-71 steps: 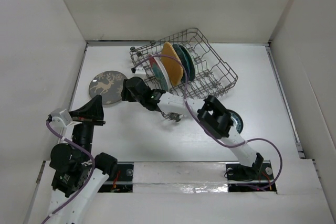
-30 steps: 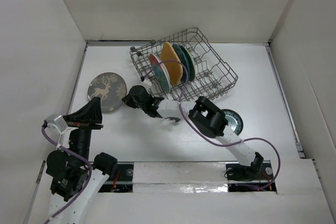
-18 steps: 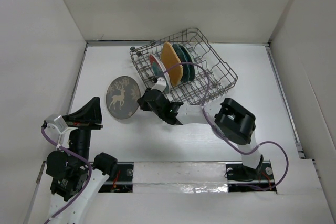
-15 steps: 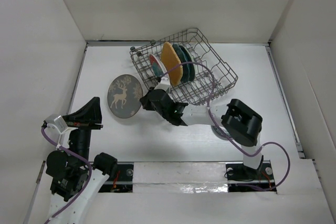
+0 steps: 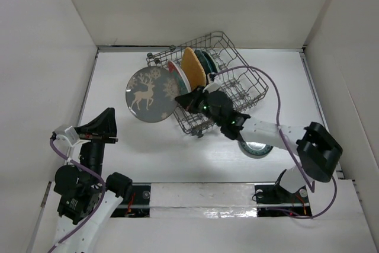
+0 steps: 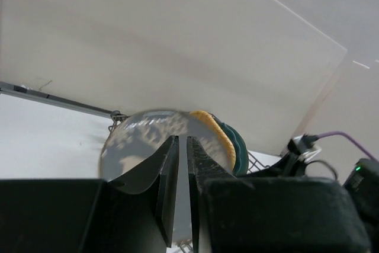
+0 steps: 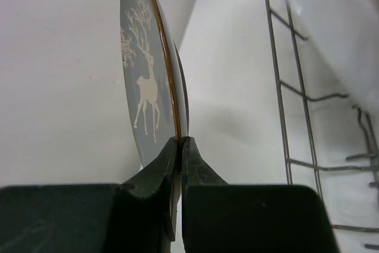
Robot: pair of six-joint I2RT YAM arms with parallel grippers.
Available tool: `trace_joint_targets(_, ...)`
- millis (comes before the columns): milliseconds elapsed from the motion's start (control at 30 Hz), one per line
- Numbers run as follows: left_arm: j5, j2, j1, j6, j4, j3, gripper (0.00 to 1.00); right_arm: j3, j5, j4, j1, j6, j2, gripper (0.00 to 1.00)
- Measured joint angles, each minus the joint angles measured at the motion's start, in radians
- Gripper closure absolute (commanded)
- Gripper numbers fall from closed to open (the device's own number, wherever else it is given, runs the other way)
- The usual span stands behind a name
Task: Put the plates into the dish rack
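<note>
My right gripper is shut on the rim of the grey plate with the white deer, held off the table and on edge just left of the dish rack. In the right wrist view the pads pinch the deer plate edge-on beside the rack's wires. A red plate, a yellow plate and a teal plate stand in the rack. A small dark ringed plate lies on the table under my right arm. My left gripper hangs at the near left, open by a narrow gap and holding nothing.
White walls close in the table on the left, back and right. The right arm's purple cable loops over the rack. The rack sits askew at the back centre, one corner toward the front.
My right gripper has lifted the deer plate off the table and carried it right, up against the rack's left side. The right arm has drawn back. The left jaws have parted slightly.
</note>
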Motion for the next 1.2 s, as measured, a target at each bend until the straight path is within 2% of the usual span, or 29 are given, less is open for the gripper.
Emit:
trace_joint_targets(133,0.002,0.011,0.000,0.000,0.000,0.000,0.90,-0.017,-0.090,0.000,-0.141,0.025,-0.122,1.00)
trace_joint_targets(333,0.011,0.019,0.000,0.000,0.000,0.000,0.90,0.012,-0.207,-0.034,-0.434,0.043,-0.274,1.00)
trace_joint_targets(700,0.035,0.064,0.000,0.000,0.000,0.000,0.88,0.163,-0.332,-0.208,-0.867,-0.061,-0.285,1.00)
trace_joint_targets(933,0.049,0.103,0.000,0.005,-0.004,0.000,0.88,0.229,-0.389,-0.244,-1.000,-0.117,-0.139,1.00)
trace_joint_targets(1200,0.059,0.141,0.000,0.010,-0.004,0.000,0.87,0.228,-0.352,-0.317,-0.984,-0.243,-0.061,1.00)
